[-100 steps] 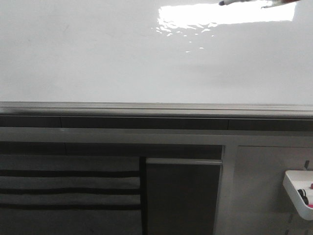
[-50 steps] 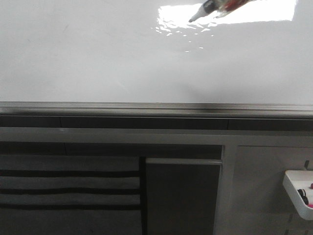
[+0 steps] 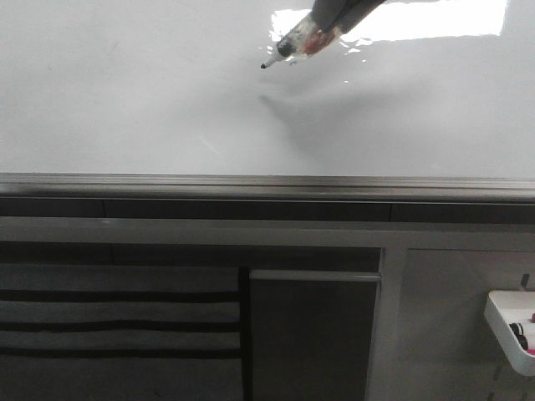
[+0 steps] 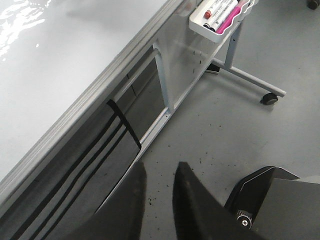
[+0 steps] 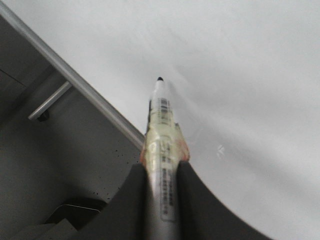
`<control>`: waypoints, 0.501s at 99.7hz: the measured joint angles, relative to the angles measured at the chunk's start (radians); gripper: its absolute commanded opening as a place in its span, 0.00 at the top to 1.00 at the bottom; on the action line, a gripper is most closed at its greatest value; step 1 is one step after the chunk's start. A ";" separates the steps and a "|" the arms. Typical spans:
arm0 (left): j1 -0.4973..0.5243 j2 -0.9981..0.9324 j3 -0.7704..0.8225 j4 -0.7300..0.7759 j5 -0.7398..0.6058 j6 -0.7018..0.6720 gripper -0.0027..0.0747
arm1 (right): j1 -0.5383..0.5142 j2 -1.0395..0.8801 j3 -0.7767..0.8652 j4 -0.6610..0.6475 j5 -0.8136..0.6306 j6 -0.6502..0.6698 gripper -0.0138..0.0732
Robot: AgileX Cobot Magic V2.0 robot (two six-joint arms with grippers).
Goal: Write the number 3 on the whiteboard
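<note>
Whiteboard: the whiteboard (image 3: 150,100) fills the upper part of the front view, glossy white with a bright patch of glare close beside the right hand; no stroke of the number 3 shows anywhere on its surface.
Frame: a grey metal frame (image 3: 267,185) runs along the board's lower edge, well below the right hand in the front view and passing beside it in the right wrist view.
Cabinet: grey cabinet panels (image 3: 309,334) with dark stripes sit under the frame, far from the right hand and just ahead of the left hand.
Floor: grey floor (image 4: 225,135) lies beyond the left hand's fingers.
Tray: a white tray (image 3: 512,327) holding markers hangs on the stand, well apart from both hands.
Right hand: the right hand (image 5: 162,167) is clenched on a marker, its 2 dark fingers pressed against the barrel on either side.
Left hand: the left hand (image 4: 159,175) grasps nothing, its 2 fingers standing slightly apart, well away from the board.
Marker: the marker (image 3: 292,46) juts out past the right hand's fingertips, tilted.
Marker tip: the black tip (image 3: 263,65) is at or just off the board; contact cannot be told.
</note>
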 measured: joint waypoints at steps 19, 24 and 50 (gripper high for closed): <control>0.000 0.000 0.000 0.007 0.000 0.000 0.82 | -0.054 0.023 -0.004 -0.004 -0.013 0.020 0.86; 0.000 0.000 0.000 0.012 0.000 0.000 0.82 | -0.073 0.023 -0.005 0.006 0.001 0.027 0.86; 0.000 0.000 0.000 0.029 0.000 0.000 0.82 | -0.077 0.022 0.039 0.012 0.048 0.035 0.86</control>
